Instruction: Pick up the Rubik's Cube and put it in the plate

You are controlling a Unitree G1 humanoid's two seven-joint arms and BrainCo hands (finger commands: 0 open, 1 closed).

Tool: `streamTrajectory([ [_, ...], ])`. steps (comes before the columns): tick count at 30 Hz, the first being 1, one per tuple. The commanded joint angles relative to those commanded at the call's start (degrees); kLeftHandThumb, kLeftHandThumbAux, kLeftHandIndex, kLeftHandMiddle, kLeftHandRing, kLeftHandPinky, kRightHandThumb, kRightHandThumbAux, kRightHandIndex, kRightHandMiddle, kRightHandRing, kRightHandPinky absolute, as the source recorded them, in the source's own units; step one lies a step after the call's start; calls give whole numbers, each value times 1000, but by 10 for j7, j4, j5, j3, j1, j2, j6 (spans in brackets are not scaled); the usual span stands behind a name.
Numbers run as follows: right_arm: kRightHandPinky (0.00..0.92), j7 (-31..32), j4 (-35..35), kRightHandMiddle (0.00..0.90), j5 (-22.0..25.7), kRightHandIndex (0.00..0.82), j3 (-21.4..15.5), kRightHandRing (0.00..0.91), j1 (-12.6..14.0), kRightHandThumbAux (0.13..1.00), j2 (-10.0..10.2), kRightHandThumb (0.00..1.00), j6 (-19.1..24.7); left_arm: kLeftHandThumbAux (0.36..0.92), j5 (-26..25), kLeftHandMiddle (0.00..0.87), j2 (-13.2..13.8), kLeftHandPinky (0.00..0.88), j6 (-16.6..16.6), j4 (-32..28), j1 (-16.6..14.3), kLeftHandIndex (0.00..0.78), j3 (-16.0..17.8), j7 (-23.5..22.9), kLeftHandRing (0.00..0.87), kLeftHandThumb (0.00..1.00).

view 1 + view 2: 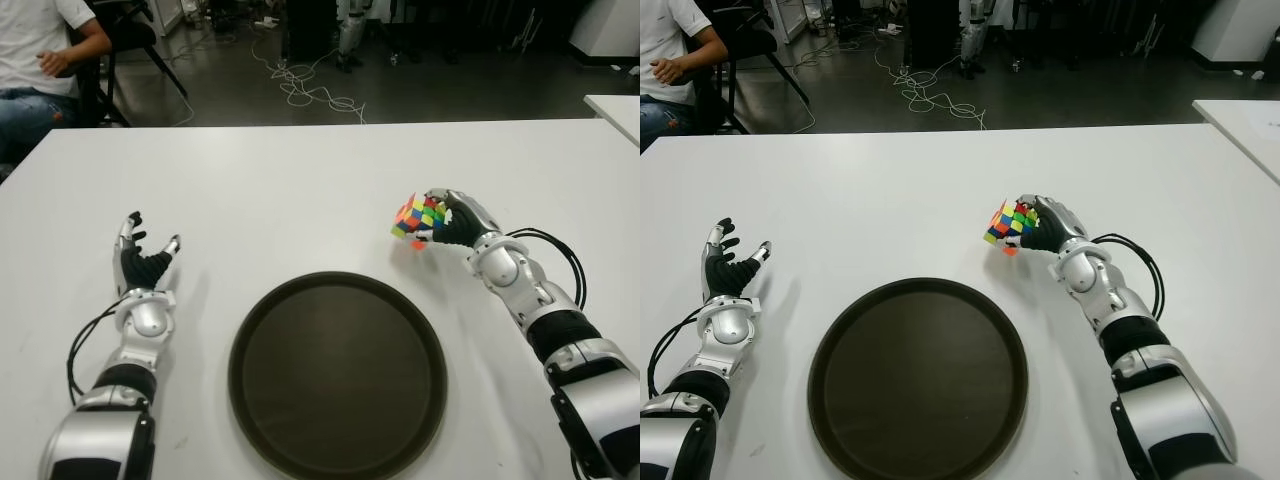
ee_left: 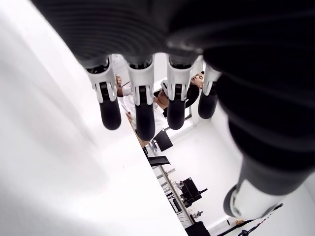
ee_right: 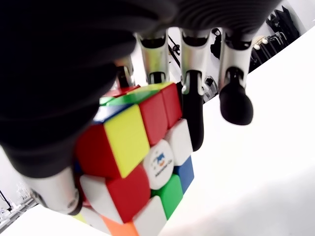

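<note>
My right hand (image 1: 440,222) is shut on the multicoloured Rubik's Cube (image 1: 418,217), holding it tilted just above the white table (image 1: 300,180), beyond the right part of the plate. The right wrist view shows the Rubik's Cube (image 3: 138,162) close up, with fingers (image 3: 193,118) wrapped over its far side and the thumb on the near side. The round dark brown plate (image 1: 337,375) lies at the table's near middle with nothing in it. My left hand (image 1: 143,262) shows to the left of the plate with its fingers (image 2: 140,110) spread and holding nothing.
A person (image 1: 40,60) in a white shirt sits on a chair beyond the table's far left corner. Cables (image 1: 300,85) lie on the dark floor behind the table. Another white table's corner (image 1: 615,108) shows at the far right.
</note>
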Motion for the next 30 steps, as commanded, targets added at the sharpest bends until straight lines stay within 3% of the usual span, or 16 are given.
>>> streamTrajectory([
  [9,788,-15,3,780,25,436,-23,793,4,724,11,699,-18,737,-4,148,0,141,0,2,0,107,3,-6,153,20],
  [15,788,-13,11,779,76,436,-60,796,11,727,26,691,-86,733,-7,143,0,161,-1,2,0,109,4,-10,150,11],
  [19,789,27,-8,779,138,435,-93,799,14,728,45,683,-136,729,-5,147,1,164,-4,2,0,112,3,-11,157,19],
  [30,805,112,-44,798,220,434,-130,819,23,726,75,679,-170,730,-3,146,1,148,0,2,1,106,2,-6,146,12],
])
